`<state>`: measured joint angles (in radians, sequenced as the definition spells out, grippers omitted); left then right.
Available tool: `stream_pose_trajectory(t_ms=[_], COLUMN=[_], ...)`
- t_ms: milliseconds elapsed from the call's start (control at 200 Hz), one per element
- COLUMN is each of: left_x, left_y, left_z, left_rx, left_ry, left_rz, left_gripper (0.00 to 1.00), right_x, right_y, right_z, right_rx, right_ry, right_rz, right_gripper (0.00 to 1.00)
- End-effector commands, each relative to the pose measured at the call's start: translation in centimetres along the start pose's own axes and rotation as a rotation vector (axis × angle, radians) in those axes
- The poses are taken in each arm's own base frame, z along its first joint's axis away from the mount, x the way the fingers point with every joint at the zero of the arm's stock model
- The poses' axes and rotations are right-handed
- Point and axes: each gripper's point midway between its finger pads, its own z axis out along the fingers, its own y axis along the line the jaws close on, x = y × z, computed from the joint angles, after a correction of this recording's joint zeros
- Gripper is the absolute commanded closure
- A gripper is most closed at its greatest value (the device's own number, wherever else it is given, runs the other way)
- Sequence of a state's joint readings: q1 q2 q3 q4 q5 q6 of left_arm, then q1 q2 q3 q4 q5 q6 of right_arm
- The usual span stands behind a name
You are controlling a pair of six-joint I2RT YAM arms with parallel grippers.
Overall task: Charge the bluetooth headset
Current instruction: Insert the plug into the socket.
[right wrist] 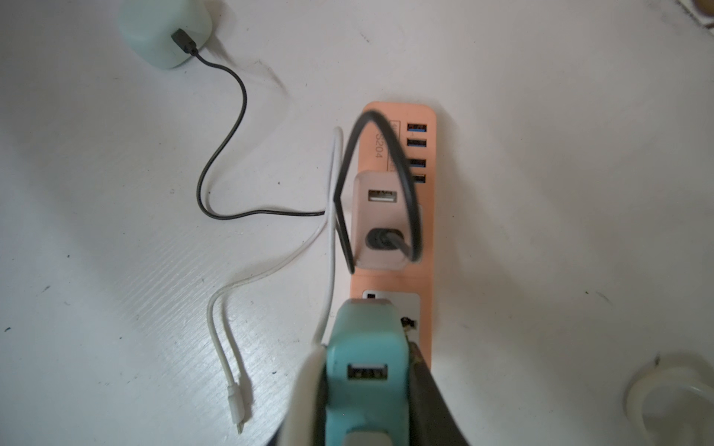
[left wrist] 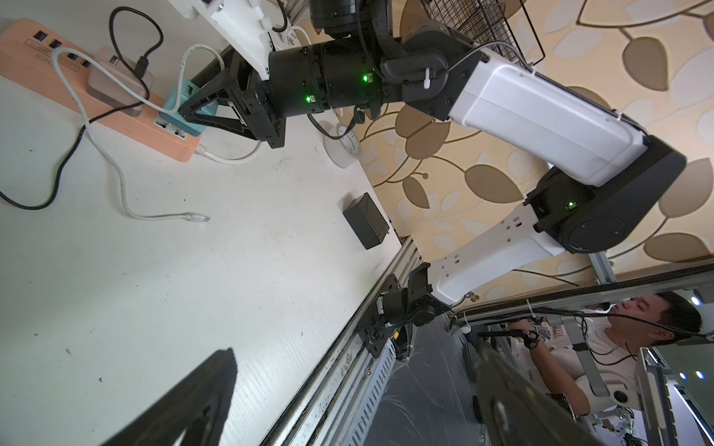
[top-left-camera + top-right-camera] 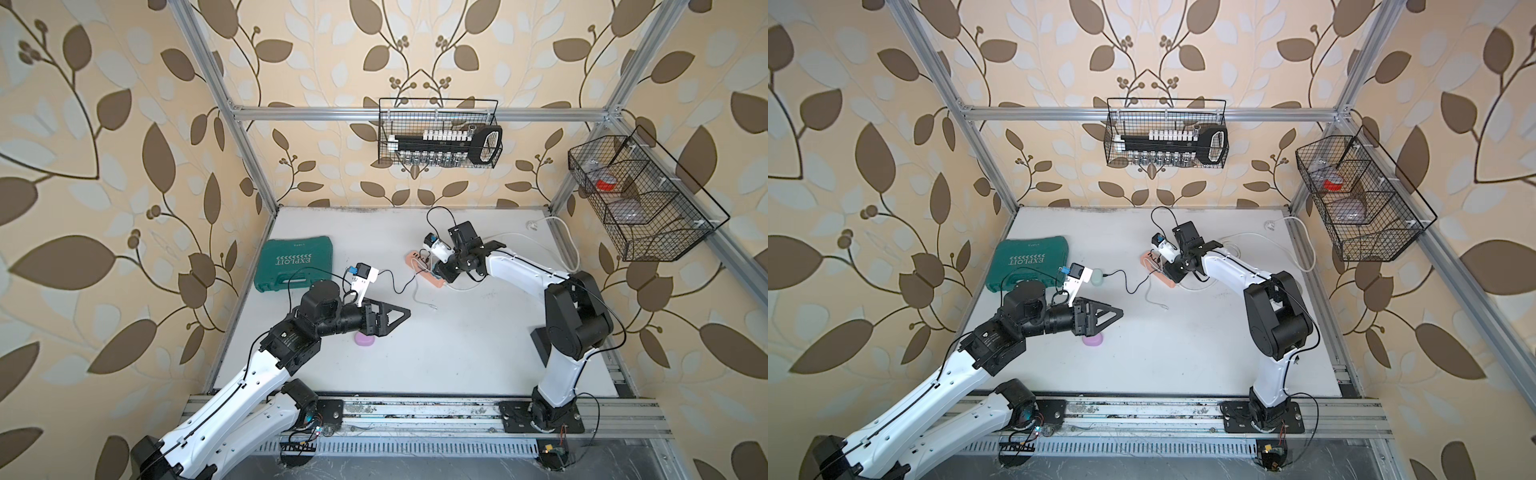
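Note:
A mint-green headset case (image 3: 1097,276) (image 1: 166,31) lies on the table with a black cable plugged into it. That cable runs to a pink adapter (image 1: 380,220) (image 2: 116,85) on the orange power strip (image 3: 415,259) (image 3: 1147,259) (image 2: 31,58) (image 1: 398,116). My right gripper (image 3: 438,272) (image 3: 1169,270) (image 1: 367,386) is shut on a teal adapter (image 1: 367,347) (image 2: 174,112) standing at the strip's socket. Its white cable's free plug (image 3: 432,306) (image 2: 197,218) (image 1: 235,405) lies loose. My left gripper (image 3: 405,312) (image 3: 1119,312) (image 2: 357,353) hangs open and empty above a lilac case (image 3: 365,340) (image 3: 1093,340).
A green tool case (image 3: 297,264) (image 3: 1032,264) lies at the table's left. A small black box (image 2: 365,226) and a white tape roll (image 2: 344,148) (image 1: 672,401) sit near the right arm. Wire baskets (image 3: 438,133) (image 3: 640,199) hang on the walls. The strip's white cord (image 3: 561,237) trails back right.

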<state>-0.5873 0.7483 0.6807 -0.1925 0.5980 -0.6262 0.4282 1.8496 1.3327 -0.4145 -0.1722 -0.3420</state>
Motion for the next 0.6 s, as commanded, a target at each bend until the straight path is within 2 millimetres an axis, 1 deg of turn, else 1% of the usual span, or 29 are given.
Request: stream_pose_trajectory(t_ms=[0,185,365,595], left_x=[-0.6,-0.6,-0.6,-0.6], left_y=[-0.3,-0.2,-0.1,-0.1], left_z=[-0.3,-0.3,-0.3,-0.3], left_rx=[0.005,-0.001,-0.003,-0.005], left_ry=[-0.024,-0.027,-0.027,-0.026], left_rz=[0.04,0.04,0.039,0.041], left_gripper=[0.01,0.01,0.01,0.01], right_x=[1.4,2.0,2.9,2.8], right_y=[0.0,0.6,1.2,1.0], right_z=[1.2,1.6,2.5,2.9], right_rx=[-0.015,-0.06,-0.092,-0.099], right_ry=[0.036,0.045,0.066,0.084], right_rz=[0.007,0.013,-0.004,-0.021], right_gripper=[0.76,0.75,0.75,0.74])
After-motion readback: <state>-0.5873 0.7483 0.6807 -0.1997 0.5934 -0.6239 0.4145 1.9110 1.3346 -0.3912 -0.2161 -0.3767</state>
